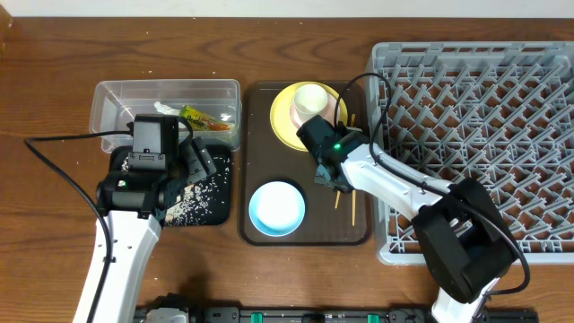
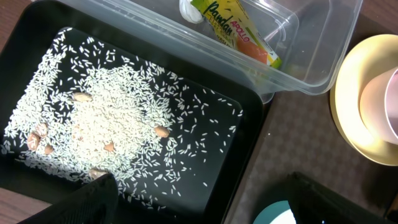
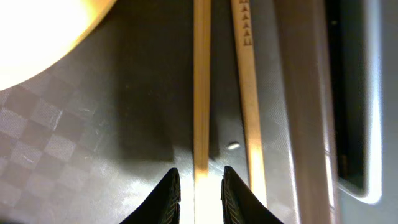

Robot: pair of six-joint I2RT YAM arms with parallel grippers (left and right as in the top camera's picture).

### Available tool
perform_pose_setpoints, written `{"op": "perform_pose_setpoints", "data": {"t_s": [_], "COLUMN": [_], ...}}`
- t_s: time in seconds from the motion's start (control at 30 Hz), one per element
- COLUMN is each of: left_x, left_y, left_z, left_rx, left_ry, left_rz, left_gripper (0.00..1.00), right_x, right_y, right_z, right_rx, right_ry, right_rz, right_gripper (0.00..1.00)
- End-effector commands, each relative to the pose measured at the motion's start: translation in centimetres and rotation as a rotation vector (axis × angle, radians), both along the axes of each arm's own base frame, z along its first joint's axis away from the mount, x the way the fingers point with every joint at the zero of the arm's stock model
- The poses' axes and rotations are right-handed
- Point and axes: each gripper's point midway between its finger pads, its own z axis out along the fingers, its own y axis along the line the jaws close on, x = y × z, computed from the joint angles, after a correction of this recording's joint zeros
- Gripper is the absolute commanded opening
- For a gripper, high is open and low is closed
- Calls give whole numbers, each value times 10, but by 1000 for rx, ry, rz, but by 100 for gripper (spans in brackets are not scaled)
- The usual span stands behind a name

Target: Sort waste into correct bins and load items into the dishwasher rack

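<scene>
two pale wooden chopsticks (image 3: 201,93) lie side by side on the dark brown tray (image 3: 93,143). my right gripper (image 3: 201,193) straddles one, jaws narrowly parted. my left gripper (image 2: 202,202) hangs wide open over the rice-strewn black tray (image 2: 245,146).

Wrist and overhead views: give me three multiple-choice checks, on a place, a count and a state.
1. The Apollo pandan wrapper is: A in the clear tub; B on the brown serving tray; C in the right gripper.
2. Chopsticks on the brown serving tray: A one; B two; C four.
3. The right gripper: A pinches the wrapper; B straddles one chopstick; C rests in the clear tub.
Answers: 1 A, it lies inside the tub's wall; 2 B, two sticks run side by side; 3 B, one stick passes between its fingers.
</scene>
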Motion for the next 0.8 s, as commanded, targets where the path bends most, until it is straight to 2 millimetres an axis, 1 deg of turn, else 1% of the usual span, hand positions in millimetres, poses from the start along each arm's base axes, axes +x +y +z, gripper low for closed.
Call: {"op": "perform_pose_setpoints", "data": {"t_s": [0.0, 0.13, 0.2, 0.23, 0.27, 0.3, 0.4, 0.47, 0.53, 0.6, 0.67, 0.77], "left_x": [-1, -1, -1, -1, -1, -1, -1, -1, -1, -1, -1, -1], "left_y": [3, 3, 3, 3, 3, 3, 3, 3, 3, 3, 3, 3], "left_z": [-4, -4, -4, -4, -4, -4, -4, -4, -4, -4, -4, -4], "left_rx": [17, 17, 17, 17, 17, 17, 17, 17, 17, 17, 17, 17], "left_ry": [12, 12, 12, 12, 12, 12, 12, 12, 12, 12, 12, 12], "left_rz": [2, 2, 2, 2, 2, 2, 2, 2, 2, 2, 2, 2], "left_gripper": [89, 89, 89, 89, 89, 89, 89, 89, 89, 89, 89, 89], "right_x": [-7, -13, -13, -13, -13, -12, -12, -9, -5, 3, 9, 14], "right_y": [-4, -9, -9, -8, -7, -6, -4, -3, 0, 4, 8, 9], "right_z": [-10, -19, -21, -21, -21, -21, -20, -16, -6, 9, 29, 65], "right_rx": [-11, -15, -11, -10, -6, -3, 7, 11, 18, 28, 41, 69], "right_ry": [9, 14, 11, 10, 9, 9, 11, 3, -15, -46, -86, -152], "right_rz": [-14, -19, -18, -18, -16, -15, -13, -2, 29, 80, 133, 174], "right_gripper": [21, 21, 19, 15, 6, 1, 1, 1, 1, 1, 1, 1]}}
